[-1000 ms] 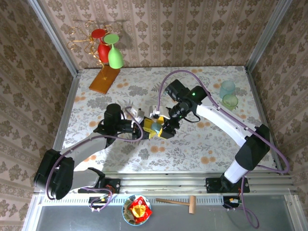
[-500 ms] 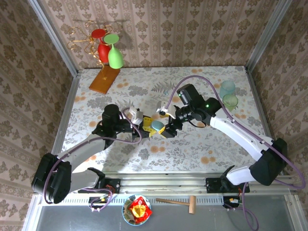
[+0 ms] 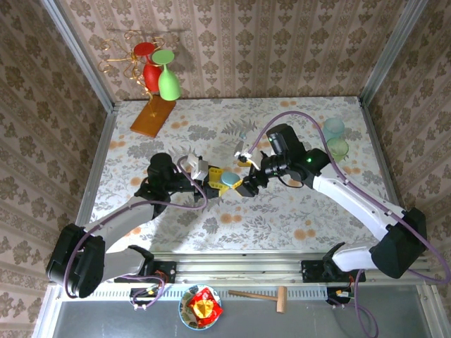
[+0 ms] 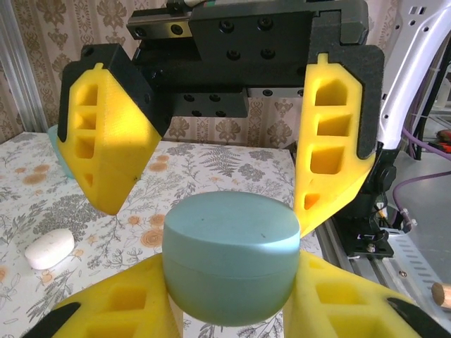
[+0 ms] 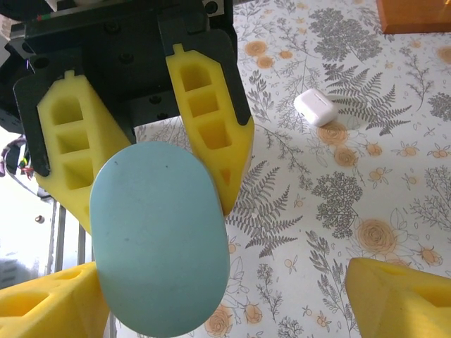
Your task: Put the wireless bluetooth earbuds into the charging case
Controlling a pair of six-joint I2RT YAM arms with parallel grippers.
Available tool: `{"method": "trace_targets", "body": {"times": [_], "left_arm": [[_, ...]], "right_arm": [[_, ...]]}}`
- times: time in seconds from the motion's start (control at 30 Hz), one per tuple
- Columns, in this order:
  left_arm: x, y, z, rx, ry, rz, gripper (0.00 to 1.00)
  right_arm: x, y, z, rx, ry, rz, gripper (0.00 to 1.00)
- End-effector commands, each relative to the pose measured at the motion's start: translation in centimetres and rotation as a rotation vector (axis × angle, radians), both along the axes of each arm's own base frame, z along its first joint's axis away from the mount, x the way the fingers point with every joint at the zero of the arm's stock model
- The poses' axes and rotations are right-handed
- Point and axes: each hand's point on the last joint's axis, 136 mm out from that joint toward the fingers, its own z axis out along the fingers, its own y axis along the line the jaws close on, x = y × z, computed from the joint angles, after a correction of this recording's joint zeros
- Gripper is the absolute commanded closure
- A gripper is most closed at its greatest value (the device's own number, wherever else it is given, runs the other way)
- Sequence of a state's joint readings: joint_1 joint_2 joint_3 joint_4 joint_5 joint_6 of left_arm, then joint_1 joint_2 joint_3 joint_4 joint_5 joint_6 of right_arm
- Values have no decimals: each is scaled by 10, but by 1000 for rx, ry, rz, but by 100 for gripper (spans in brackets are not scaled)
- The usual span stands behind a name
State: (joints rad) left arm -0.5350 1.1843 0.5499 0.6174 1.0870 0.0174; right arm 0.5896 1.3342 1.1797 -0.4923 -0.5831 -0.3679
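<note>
Case clamped in left hand

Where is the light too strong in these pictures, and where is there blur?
Right wrist view: the left edge is burnt out to white, and the right arm's own fingers at the bottom look soft. Left wrist view: a bright band on the charging case. Top view: fairly even light, sharp.

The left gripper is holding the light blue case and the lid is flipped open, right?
Not quite. The left gripper does hold the light blue case, but the lid is shut: the left wrist view shows lid and base meeting at a closed seam.
</note>
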Motion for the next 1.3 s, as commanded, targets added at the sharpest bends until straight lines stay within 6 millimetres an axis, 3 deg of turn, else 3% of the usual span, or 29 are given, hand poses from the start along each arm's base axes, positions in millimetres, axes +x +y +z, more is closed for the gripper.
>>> {"method": "trace_targets", "body": {"times": [0.0,0.47,0.73,0.87,1.0,1.13,1.27], "left_arm": [[-14,2,6,-22,-18,-65,68],[-9,3,8,-33,-28,-48,67],[18,9,6,-48,-35,97,67],[27,13,9,-69,-50,150,67],[39,20,11,-96,-69,229,67],[45,26,15,-127,-88,293,67],[53,35,18,-140,-105,346,67]], "right_arm": [[15,-10,20,58,-67,-76,14],[24,-19,34,94,-88,-135,12],[-3,-17,58,223,-100,-52,5],[-1,-25,74,300,-138,-116,4],[13,-35,76,312,-143,-228,0],[50,-57,66,345,-89,-492,0],[98,-105,28,348,70,-876,0]]}}
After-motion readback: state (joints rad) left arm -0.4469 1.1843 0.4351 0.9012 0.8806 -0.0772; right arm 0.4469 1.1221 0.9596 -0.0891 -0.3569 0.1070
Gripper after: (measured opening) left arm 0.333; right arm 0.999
